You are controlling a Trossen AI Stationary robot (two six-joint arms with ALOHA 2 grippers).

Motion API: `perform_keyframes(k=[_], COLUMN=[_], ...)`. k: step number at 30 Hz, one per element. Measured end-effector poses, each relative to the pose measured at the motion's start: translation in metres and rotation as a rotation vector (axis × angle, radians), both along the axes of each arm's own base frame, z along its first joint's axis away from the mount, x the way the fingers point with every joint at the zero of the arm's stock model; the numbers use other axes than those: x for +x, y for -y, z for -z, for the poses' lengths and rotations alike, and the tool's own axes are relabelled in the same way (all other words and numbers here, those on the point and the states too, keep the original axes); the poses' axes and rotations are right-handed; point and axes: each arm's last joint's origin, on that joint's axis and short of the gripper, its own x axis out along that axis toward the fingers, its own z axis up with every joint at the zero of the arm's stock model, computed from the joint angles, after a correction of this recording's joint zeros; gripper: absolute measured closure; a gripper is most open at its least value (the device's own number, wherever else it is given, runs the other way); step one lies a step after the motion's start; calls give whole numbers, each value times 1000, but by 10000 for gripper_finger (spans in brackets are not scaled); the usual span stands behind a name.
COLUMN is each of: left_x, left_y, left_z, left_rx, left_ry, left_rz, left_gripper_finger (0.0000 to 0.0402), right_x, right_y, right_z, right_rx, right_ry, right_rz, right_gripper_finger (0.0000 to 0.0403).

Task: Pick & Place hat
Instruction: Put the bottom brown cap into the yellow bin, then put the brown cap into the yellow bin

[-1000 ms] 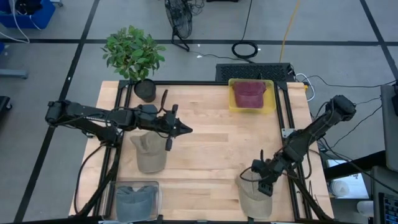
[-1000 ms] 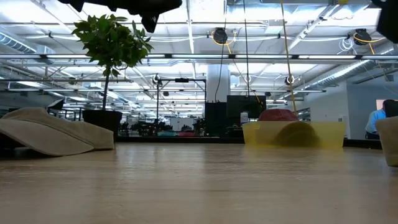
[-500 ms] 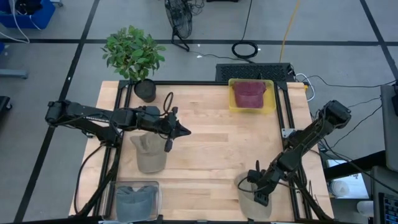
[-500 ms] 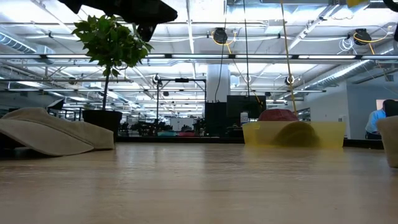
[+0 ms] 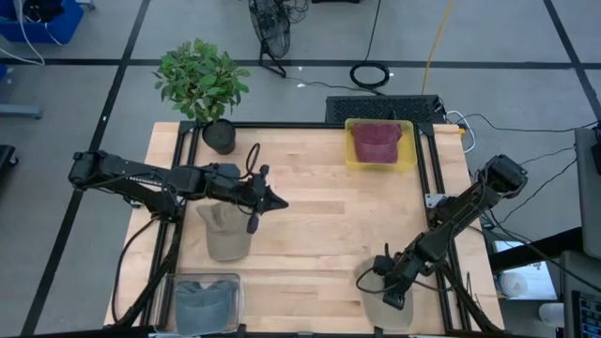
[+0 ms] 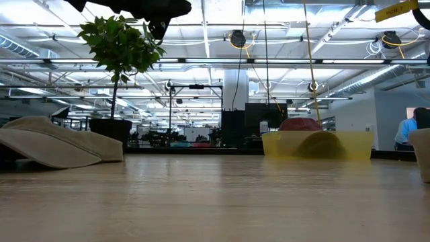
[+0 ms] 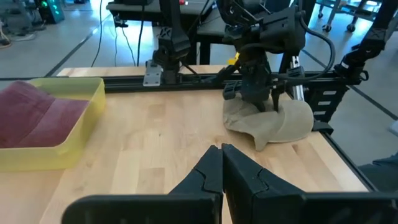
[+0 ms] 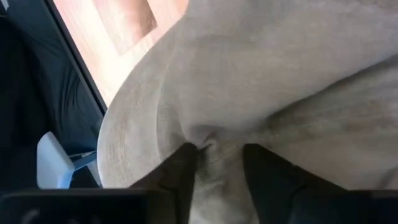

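Right gripper [image 5: 392,289] angled down, closing on the tan hat [image 5: 383,302] at the table's [image 5: 319,225] near-right corner.

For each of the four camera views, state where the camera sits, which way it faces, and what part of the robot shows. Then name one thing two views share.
High view: above, facing straight down; both arms over the table.
Low view: at tabletop height, facing level; an arm at the top edge.
Left wrist view: on the left arm, facing across the table; left gripper with jaws shut.
Right wrist view: on the right arm, pressed close to the tan hat.
Shared: high and left wrist views show the yellow bin.
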Motion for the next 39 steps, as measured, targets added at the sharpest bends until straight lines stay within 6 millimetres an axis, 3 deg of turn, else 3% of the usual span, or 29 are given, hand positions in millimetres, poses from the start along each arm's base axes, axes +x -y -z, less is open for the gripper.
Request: perform_keyframes(k=[8, 22, 31, 39], left_x=[0, -1, -3, -4], left_y=[2, 10, 21, 26], left_z=[0, 2, 4, 4], left_rx=[23, 5, 5, 1], left_ry=[1, -17, -47, -49], left_rz=[16, 41, 80, 82], left_gripper_finger=[392, 392, 392, 392], right_x=[5, 14, 9, 8], right_y=[2, 36, 18, 12], right_z=[-1, -24, -62, -50], right_rx=[-5, -28, 245, 183], right_ry=[46, 132, 321, 275], right_rz=[1, 2, 53, 97], right_gripper_finger=[393, 401, 355, 262])
